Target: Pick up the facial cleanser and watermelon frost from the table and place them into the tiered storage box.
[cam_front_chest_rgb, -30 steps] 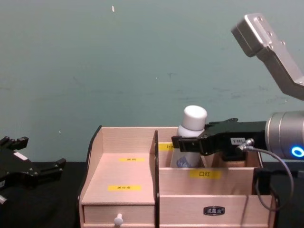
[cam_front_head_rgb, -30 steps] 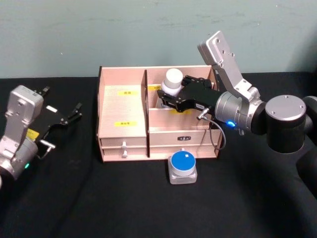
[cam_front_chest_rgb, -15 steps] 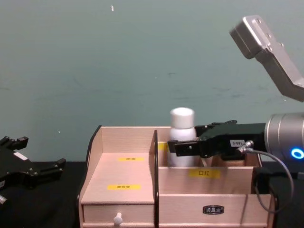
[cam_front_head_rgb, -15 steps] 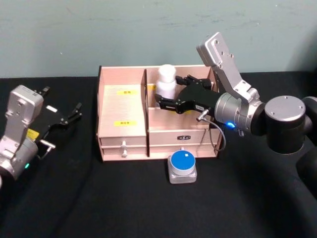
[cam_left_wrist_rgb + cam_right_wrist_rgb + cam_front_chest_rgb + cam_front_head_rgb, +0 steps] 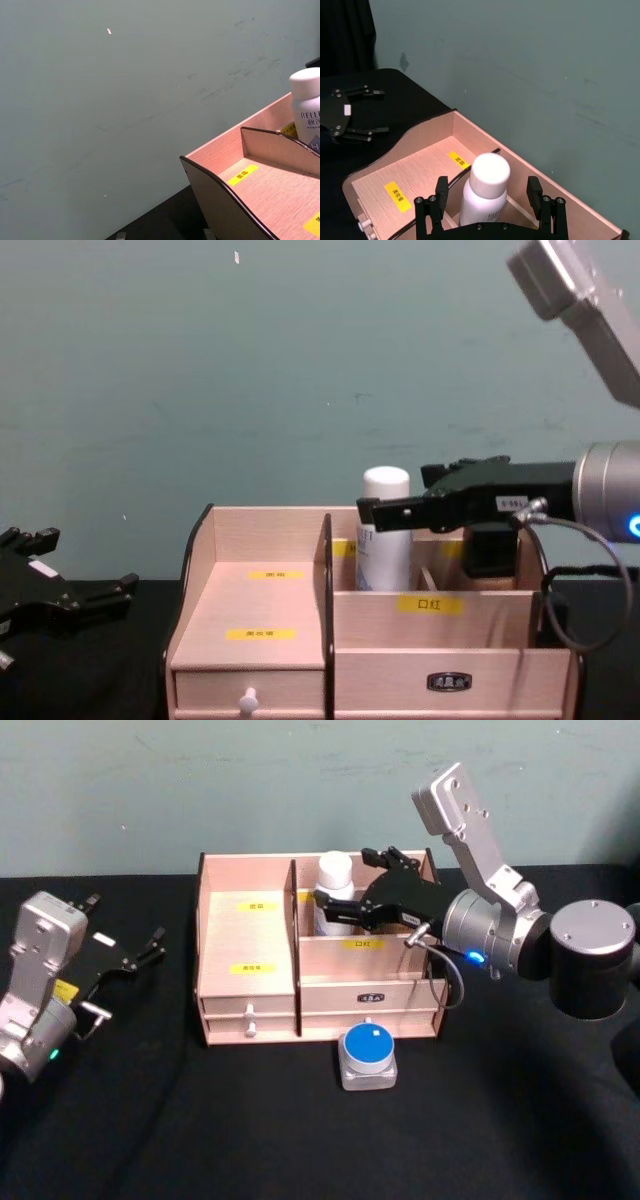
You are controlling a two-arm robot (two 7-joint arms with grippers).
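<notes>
Left wrist view: the white facial cleanser (image 5: 306,117) reads RELL

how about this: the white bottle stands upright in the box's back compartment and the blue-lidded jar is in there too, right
Not quite: the white bottle does stand upright in the back compartment of the tiered storage box, but the blue-lidded jar sits on the table in front of it, as the head view shows.

Silver arms ending in black pincers.
The right arm (image 5: 590,955) shows a dark screwed joint cap (image 5: 592,923), blue light (image 5: 472,958) and grey cable (image 5: 447,988) behind the right pincer (image 5: 487,184); the left arm (image 5: 35,985) wears a yellow sticker (image 5: 66,990) near the left pincer (image 5: 125,918).
</notes>
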